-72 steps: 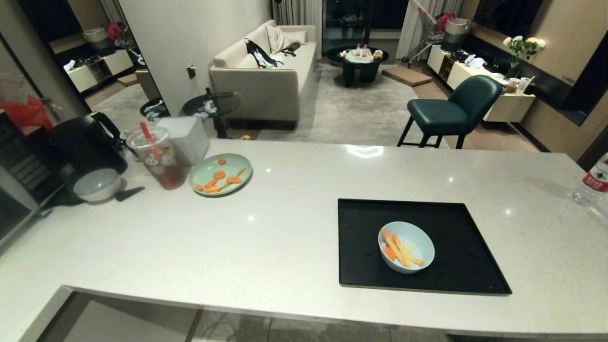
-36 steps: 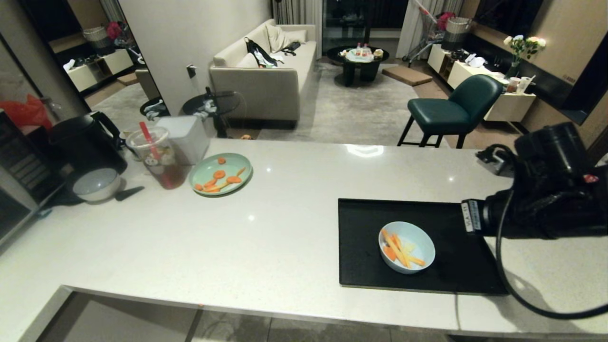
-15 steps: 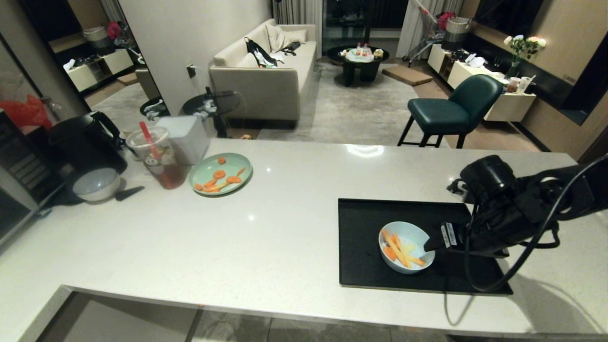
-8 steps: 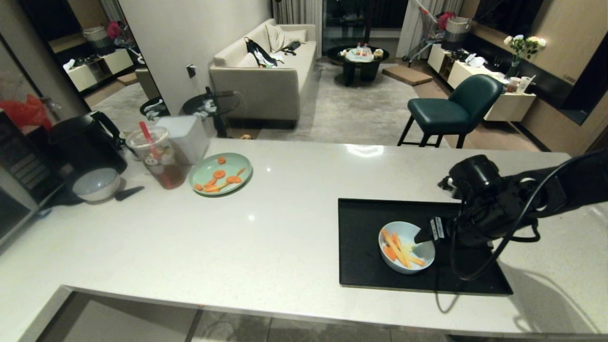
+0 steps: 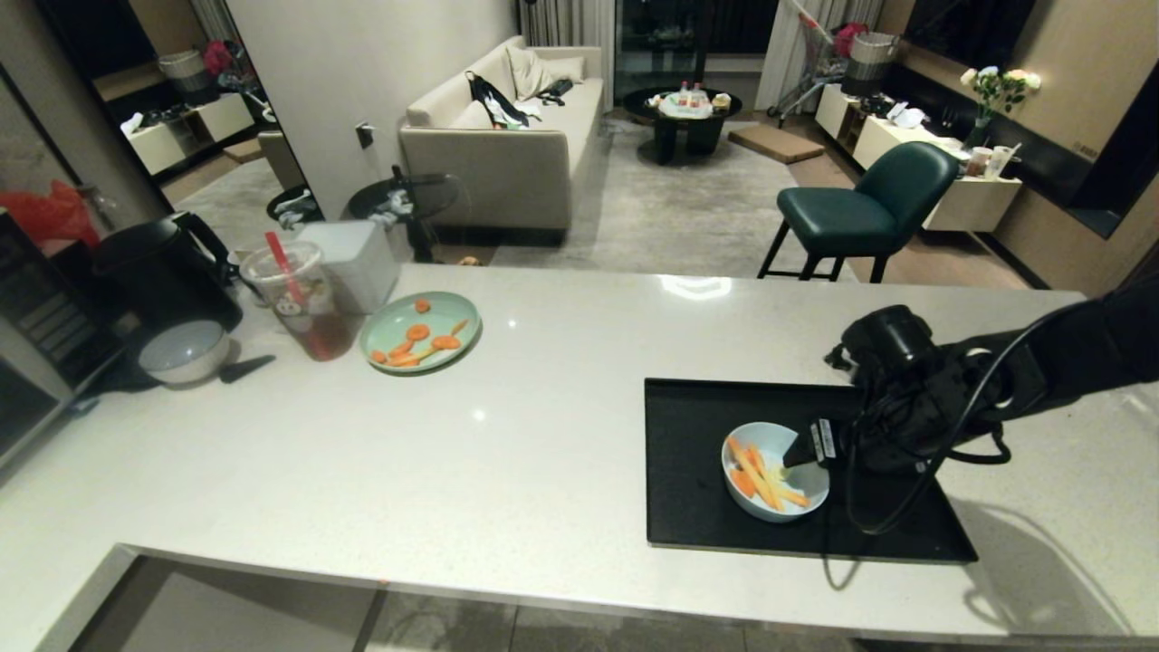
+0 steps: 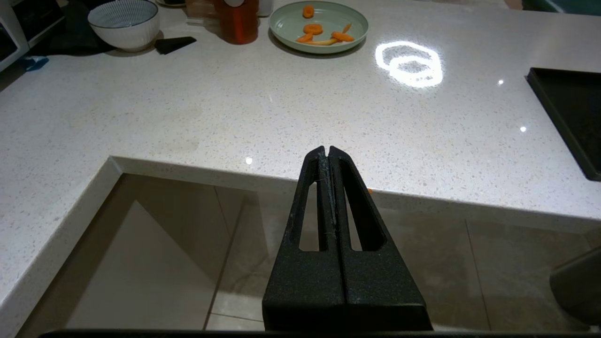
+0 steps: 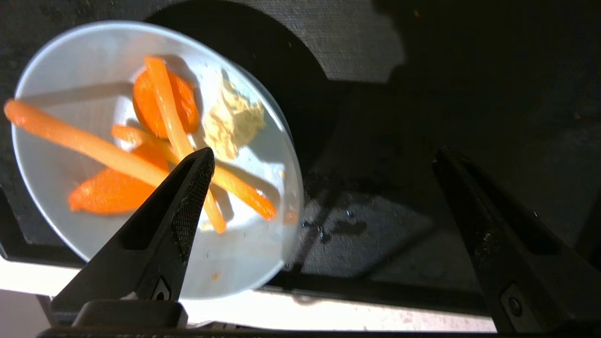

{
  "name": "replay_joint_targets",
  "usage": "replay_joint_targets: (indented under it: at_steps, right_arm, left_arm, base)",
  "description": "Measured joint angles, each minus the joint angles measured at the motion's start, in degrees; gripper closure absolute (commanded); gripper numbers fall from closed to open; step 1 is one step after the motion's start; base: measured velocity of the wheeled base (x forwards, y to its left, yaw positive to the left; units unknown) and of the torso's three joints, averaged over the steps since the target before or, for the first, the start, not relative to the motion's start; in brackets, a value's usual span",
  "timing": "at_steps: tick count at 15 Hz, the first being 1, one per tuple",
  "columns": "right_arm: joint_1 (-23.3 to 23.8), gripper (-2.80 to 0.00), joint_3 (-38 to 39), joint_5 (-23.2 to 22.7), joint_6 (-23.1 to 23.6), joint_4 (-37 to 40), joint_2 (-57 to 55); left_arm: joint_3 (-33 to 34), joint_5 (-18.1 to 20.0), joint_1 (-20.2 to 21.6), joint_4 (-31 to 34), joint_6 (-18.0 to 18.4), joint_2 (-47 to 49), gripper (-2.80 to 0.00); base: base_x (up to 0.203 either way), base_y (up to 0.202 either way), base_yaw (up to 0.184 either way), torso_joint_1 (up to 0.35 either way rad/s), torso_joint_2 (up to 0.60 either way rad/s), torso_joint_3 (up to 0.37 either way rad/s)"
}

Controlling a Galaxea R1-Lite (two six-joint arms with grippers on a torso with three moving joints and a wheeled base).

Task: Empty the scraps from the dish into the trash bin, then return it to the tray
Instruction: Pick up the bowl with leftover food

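Observation:
The dish (image 5: pixel 774 471), a small pale blue bowl, sits on the black tray (image 5: pixel 688 453) with the scraps (image 5: pixel 759 477), orange carrot sticks and a pale yellow bit, inside it. My right gripper (image 5: pixel 815 457) reaches in from the right and stands open at the bowl's right rim. In the right wrist view, one fingertip (image 7: pixel 199 164) hangs over the scraps (image 7: pixel 164 108) inside the dish (image 7: pixel 244 249). The other finger is over the tray (image 7: pixel 375 225), so the rim lies between the jaws of the right gripper (image 7: pixel 324 157). My left gripper (image 6: pixel 328 150) is shut and parked above the counter's height, out past its front edge. The trash bin shows in part at the lower right of the left wrist view.
On the white counter's far left stand a mint-green plate (image 5: pixel 419 342) with carrot slices, a drink cup (image 5: pixel 303 308), a white-grey bowl (image 5: pixel 186 353) and a black kettle (image 5: pixel 167 272). A green chair (image 5: pixel 860 213) stands beyond the counter. The counter's front edge (image 5: pixel 543 589) runs close below the tray.
My right arm has come in from the right and sunk toward the dish, shifting left until one finger hangs over the bowl's inside. The dish and tray have not moved.

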State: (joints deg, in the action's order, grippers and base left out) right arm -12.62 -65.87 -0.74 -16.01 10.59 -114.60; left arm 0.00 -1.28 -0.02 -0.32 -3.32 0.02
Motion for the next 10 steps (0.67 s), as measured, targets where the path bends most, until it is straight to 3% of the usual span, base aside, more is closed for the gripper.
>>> replay_joint_targets:
  at_steps: [10]
  right_arm:
    - [-3.1, -2.80, -0.8, 0.6, -2.5, -0.9, -1.8]
  left_arm:
    - [0.0, 0.0, 0.0, 0.0, 0.0, 0.0, 0.00]
  base:
    - [0.000, 0.000, 0.000, 0.000, 0.00, 0.000]
